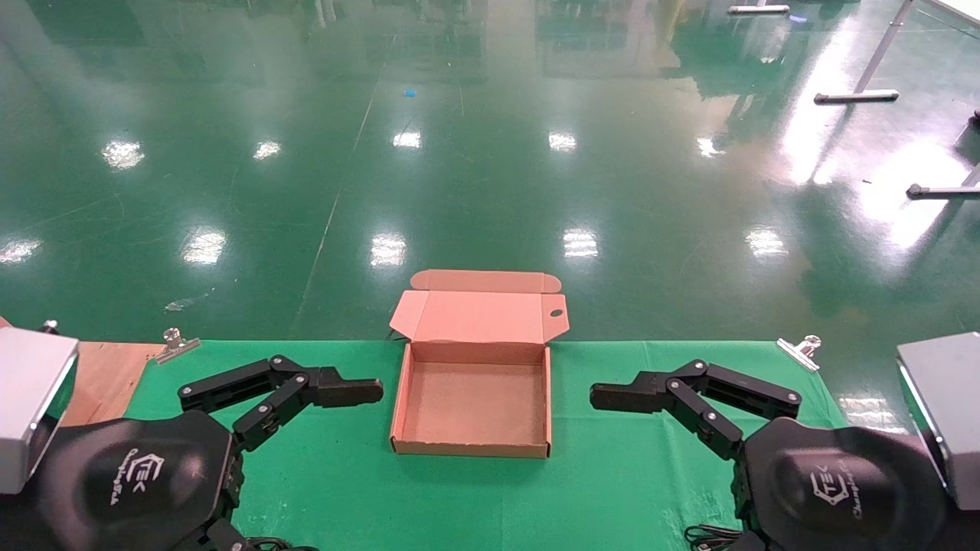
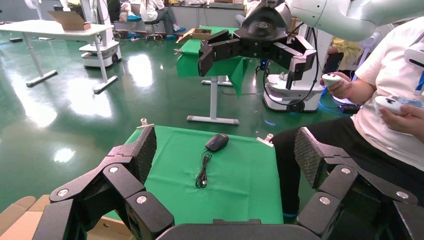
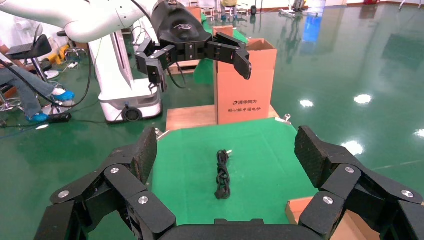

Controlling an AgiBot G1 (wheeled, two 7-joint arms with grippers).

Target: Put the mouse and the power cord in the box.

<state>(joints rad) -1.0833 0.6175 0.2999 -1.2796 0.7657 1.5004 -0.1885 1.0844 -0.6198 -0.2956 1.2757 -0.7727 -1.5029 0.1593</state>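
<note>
Lettering "TEK" marks both wrist housings; left tool (image 1: 285, 394) and right tool (image 1: 685, 398) gape wide, flanking the box (image 1: 473, 440).

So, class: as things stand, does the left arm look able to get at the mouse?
Probably yes. The left gripper is open, and the mouse lies in the open on the green cloth ahead, nothing between them.

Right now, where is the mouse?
The mouse shows only in the left wrist view, on the green cloth beyond the open left claw, its cable trailing toward the claw.
</note>
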